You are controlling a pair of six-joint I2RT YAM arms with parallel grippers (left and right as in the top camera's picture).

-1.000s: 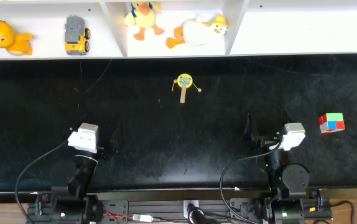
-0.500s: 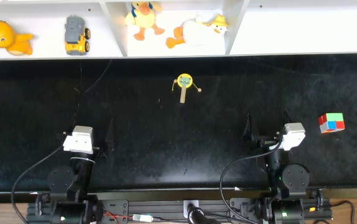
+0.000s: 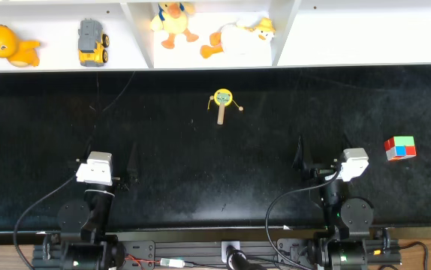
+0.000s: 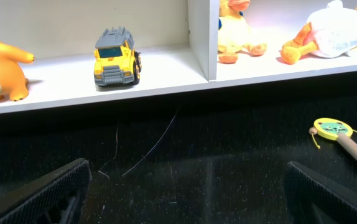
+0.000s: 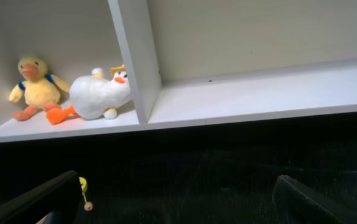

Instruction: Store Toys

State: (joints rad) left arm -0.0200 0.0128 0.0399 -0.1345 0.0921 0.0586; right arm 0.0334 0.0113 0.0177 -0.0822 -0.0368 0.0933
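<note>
A white shelf (image 3: 351, 37) ran along the far edge of the black counter (image 3: 200, 172). Its left compartment held an orange dinosaur-like toy and a yellow truck (image 3: 93, 43). Its middle compartment held a yellow plush duck (image 3: 173, 21) and a white plush duck (image 3: 238, 39). A rattle drum (image 3: 222, 103) lay on the counter near the shelf, before the middle compartment. A coloured cube (image 3: 399, 148) lay well apart from the shelf, before its right compartment. The left jaws and the right jaws each stood apart, well back from the shelf.
</note>
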